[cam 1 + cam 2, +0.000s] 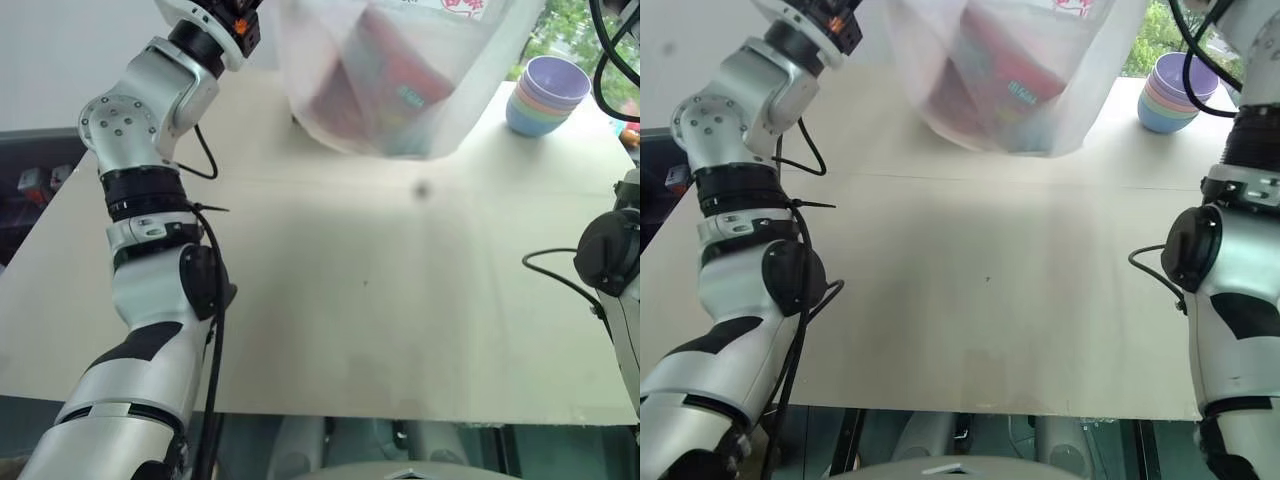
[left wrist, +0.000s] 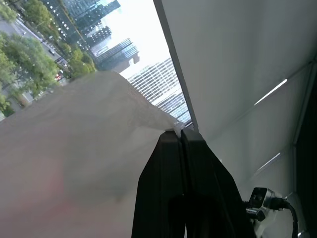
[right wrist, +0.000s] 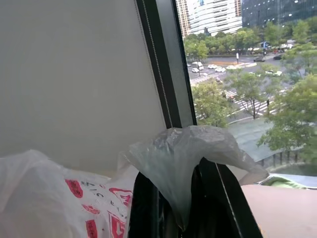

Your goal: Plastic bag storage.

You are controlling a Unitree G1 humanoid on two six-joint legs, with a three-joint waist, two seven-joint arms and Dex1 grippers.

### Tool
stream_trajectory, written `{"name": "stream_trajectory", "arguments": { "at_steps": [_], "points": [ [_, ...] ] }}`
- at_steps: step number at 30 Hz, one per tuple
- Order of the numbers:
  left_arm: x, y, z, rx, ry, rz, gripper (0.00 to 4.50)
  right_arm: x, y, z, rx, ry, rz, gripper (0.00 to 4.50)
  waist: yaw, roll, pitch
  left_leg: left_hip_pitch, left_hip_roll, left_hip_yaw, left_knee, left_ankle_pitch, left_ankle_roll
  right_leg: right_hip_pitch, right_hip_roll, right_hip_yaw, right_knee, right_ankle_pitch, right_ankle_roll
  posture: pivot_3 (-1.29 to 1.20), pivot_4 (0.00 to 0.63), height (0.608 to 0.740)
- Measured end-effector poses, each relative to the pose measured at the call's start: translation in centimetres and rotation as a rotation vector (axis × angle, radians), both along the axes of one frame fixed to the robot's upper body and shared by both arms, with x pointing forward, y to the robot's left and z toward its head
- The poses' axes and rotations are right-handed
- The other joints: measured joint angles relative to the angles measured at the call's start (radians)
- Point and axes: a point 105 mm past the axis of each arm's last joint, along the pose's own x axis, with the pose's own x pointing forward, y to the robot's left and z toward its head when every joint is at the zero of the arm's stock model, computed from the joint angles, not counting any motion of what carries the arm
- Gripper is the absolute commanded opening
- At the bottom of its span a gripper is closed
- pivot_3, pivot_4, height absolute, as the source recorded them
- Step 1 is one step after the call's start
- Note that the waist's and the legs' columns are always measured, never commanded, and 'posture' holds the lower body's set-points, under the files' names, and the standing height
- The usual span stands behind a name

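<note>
The plastic bag (image 1: 400, 80) hangs in the air above the far half of the table (image 1: 350, 300), thin and translucent white, with red printed marks (image 3: 116, 220) near its top. Reddish packets show through its sagging bottom. In the left wrist view my left gripper (image 2: 181, 133) is shut on one upper edge of the bag (image 2: 89, 148). In the right wrist view my right gripper (image 3: 181, 193) is shut on a bunched fold of the bag's other edge (image 3: 188, 148). Both arms are raised, one at each side of the bag.
A stack of pastel bowls (image 1: 548, 95) stands at the table's far right corner, close to the bag's right side. Under the bag lies bare light wood. A window frame (image 3: 163, 74) rises behind the table.
</note>
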Motion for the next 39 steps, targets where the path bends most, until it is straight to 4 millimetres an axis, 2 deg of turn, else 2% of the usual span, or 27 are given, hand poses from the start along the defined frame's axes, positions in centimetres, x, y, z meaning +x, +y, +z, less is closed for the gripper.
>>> {"name": "stream_trajectory", "arguments": {
  "at_steps": [1,4,7,8,9,11,12,13,15,17,18,20,21,22,23,25,26,27,28,30,33,39],
  "points": [
    [-0.3,0.2,-0.7,0.014,0.003,0.0,0.02,-0.5,-0.1,-0.7,-0.028,-0.001,-0.004,0.0,0.0,0.0,0.0,0.0,0.0,-0.001,0.0,0.0,0.0,0.0,-0.001,0.0,0.0,0.0,0.0,0.0,0.15,0.74],
    [-1.2,1.3,-4.8,0.062,0.068,0.002,0.02,-2.1,0.2,-4.9,-0.089,0.07,0.029,0.0,0.0,0.0,0.0,0.0,0.002,-0.006,-0.001,0.0,0.0,-0.001,-0.002,-0.001,0.0,0.0,0.0,0.0,0.15,0.74],
    [-4.0,1.3,-10.1,0.179,0.116,-0.029,0.02,-5.0,0.7,-11.7,-0.183,0.173,0.065,0.0,0.001,0.0,-0.001,0.001,0.003,-0.009,-0.003,0.0,0.0,0.0,-0.004,-0.002,0.002,0.0,0.0,0.0,0.15,0.74],
    [-5.2,1.2,-12.5,0.251,0.137,-0.03,0.02,-6.2,0.8,-14.3,-0.222,0.22,0.068,0.0,0.001,0.0,-0.002,0.001,0.003,-0.01,-0.004,0.0,0.0,0.0,-0.004,-0.003,0.002,0.0,0.0,0.0,0.15,0.74],
    [-6.3,1.3,-16.1,0.342,0.205,-0.027,0.02,-7.5,0.8,-18.3,-0.262,0.32,0.068,0.0,0.002,0.001,-0.001,0.001,0.001,-0.009,-0.004,0.0,0.0,0.0,-0.005,-0.003,0.002,0.0,0.0,0.0,0.15,0.74],
    [-6.7,1.2,-18.1,0.393,0.245,-0.02,0.02,-8.1,0.6,-20.3,-0.289,0.373,0.062,0.0,0.007,0.002,0.0,-0.001,0.0,-0.009,-0.003,0.0,0.0,-0.001,-0.005,-0.003,0.0,0.0,0.0,0.0,0.15,0.74],
    [-7.3,0.7,-20.4,0.474,0.271,-0.016,0.02,-9.4,0.6,-22.7,-0.355,0.424,0.05,0.0,0.013,0.002,0.001,-0.002,-0.002,-0.009,0.001,0.0,0.0,-0.001,-0.005,-0.003,-0.001,0.0,0.0,0.0,0.15,0.74],
    [-8.2,0.1,-21.1,0.556,0.233,-0.013,0.02,-10.9,0.5,-24.6,-0.439,0.451,0.042,0.0,0.021,0.001,0.0,0.003,-0.003,-0.006,0.005,-0.002,0.004,0.007,-0.003,-0.005,-0.001,-0.002,-0.002,0.0,0.15,0.74],
    [-8.9,-0.6,-21.4,0.647,0.152,0.017,0.02,-12.1,0.3,-27.1,-0.512,0.459,0.022,0.0,0.021,0.0,-0.001,0.013,-0.002,-0.004,0.006,0.0,0.003,0.015,-0.003,-0.005,-0.002,-0.004,-0.003,0.0,0.15,0.74],
    [-9.4,-0.5,-23.1,0.735,0.112,0.069,0.02,-13.0,-0.2,-29.9,-0.587,0.481,-0.002,0.0,0.013,0.002,-0.002,0.028,0.0,-0.001,0.005,-0.003,-0.001,0.028,-0.004,-0.003,-0.002,-0.006,0.0,0.0,0.15,0.74],
    [-9.4,-0.3,-24.0,0.8,0.09,0.088,0.0,-12.9,-0.4,-30.7,-0.619,0.464,-0.016,0.28,0.002,0.001,-0.001,0.031,0.003,0.001,0.005,-0.004,-0.002,0.029,-0.004,-0.001,-0.002,-0.006,0.0,0.0,0.15,0.74],
    [-9.7,-0.6,-23.8,0.837,0.006,0.083,0.0,-13.1,-0.4,-30.8,-0.64,0.408,-0.017,0.82,-0.002,0.001,-0.002,0.033,0.006,-0.001,0.005,-0.004,-0.002,0.03,-0.004,-0.001,-0.002,-0.006,0.0,0.0,0.15,0.74],
    [-9.8,-0.5,-23.3,0.846,-0.049,0.085,0.54,-13.3,-0.2,-31.0,-0.636,0.384,-0.004,1.27,-0.003,0.0,-0.002,0.034,0.008,-0.001,0.005,-0.004,-0.002,0.03,-0.003,-0.001,-0.002,-0.006,0.0,0.0,0.15,0.74],
    [-10.2,-0.2,-23.0,0.87,-0.112,0.089,0.96,-14.1,0.1,-31.3,-0.629,0.361,0.038,1.97,-0.003,0.001,-0.002,0.035,0.009,0.001,0.004,-0.004,-0.002,0.03,-0.002,-0.001,-0.002,-0.006,0.0,0.0,0.15,0.74],
    [-10.3,0.1,-23.0,0.88,-0.121,0.095,1.31,-14.4,0.2,-31.5,-0.628,0.363,0.053,2.31,-0.003,0.001,-0.002,0.035,0.01,0.002,0.004,-0.003,0.001,0.03,-0.002,0.0,-0.002,-0.006,0.0,0.0,0.15,0.74],
    [-11.2,1.3,-23.6,0.917,-0.152,0.106,2.17,-16.1,0.1,-32.4,-0.627,0.383,0.12,3.26,0.001,0.001,-0.002,0.033,0.01,0.005,0.002,-0.004,0.005,0.026,-0.002,0.002,-0.002,-0.007,-0.003,0.0,0.15,0.74],
    [-12.0,2.5,-24.6,0.95,-0.139,0.122,2.64,-17.4,-0.6,-33.0,-0.621,0.422,0.143,3.72,0.004,0.001,-0.002,0.033,0.01,0.008,0.002,-0.006,0.006,0.026,-0.001,0.002,-0.002,-0.008,-0.007,0.0,0.15,0.74],
    [-12.1,3.0,-24.9,0.96,-0.13,0.133,2.89,-17.7,-0.9,-33.1,-0.621,0.431,0.143,3.76,0.005,0.001,-0.002,0.033,0.01,0.008,0.002,-0.006,0.006,0.026,-0.001,0.002,-0.002,-0.008,-0.006,0.0,0.15,0.74],
    [-12.3,3.5,-25.2,0.985,-0.138,0.143,3.38,-18.2,-1.2,-33.0,-0.612,0.437,0.153,3.78,0.005,0.001,-0.002,0.032,0.01,0.009,0.002,-0.007,0.007,0.026,-0.001,0.002,-0.002,-0.008,-0.006,0.0,0.15,0.74],
    [-13.5,4.9,-26.1,1.05,-0.133,0.141,3.38,-19.6,-1.9,-32.2,-0.624,0.425,0.17,3.78,0.006,0.0,-0.002,0.031,0.01,0.01,0.002,-0.008,0.008,0.024,-0.002,0.003,-0.002,-0.009,-0.004,0.0,0.15,0.74],
    [-14.6,6.5,-27.2,1.089,-0.093,0.137,3.38,-21.2,-3.3,-32.2,-0.662,0.45,0.17,3.78,0.007,-0.002,-0.003,0.031,0.011,0.01,0.003,-0.009,0.008,0.024,-0.002,0.003,-0.003,-0.011,-0.001,0.0,0.15,0.74],
    [-15.9,7.7,-28.0,1.096,-0.019,0.145,3.38,-21.7,-6.3,-32.8,-0.685,0.465,0.087,3.78,0.004,-0.004,-0.004,0.033,0.015,0.013,0.004,-0.012,0.002,0.023,-0.013,0.0,-0.003,-0.012,0.0,0.0,0.15,0.74]
  ]
}}
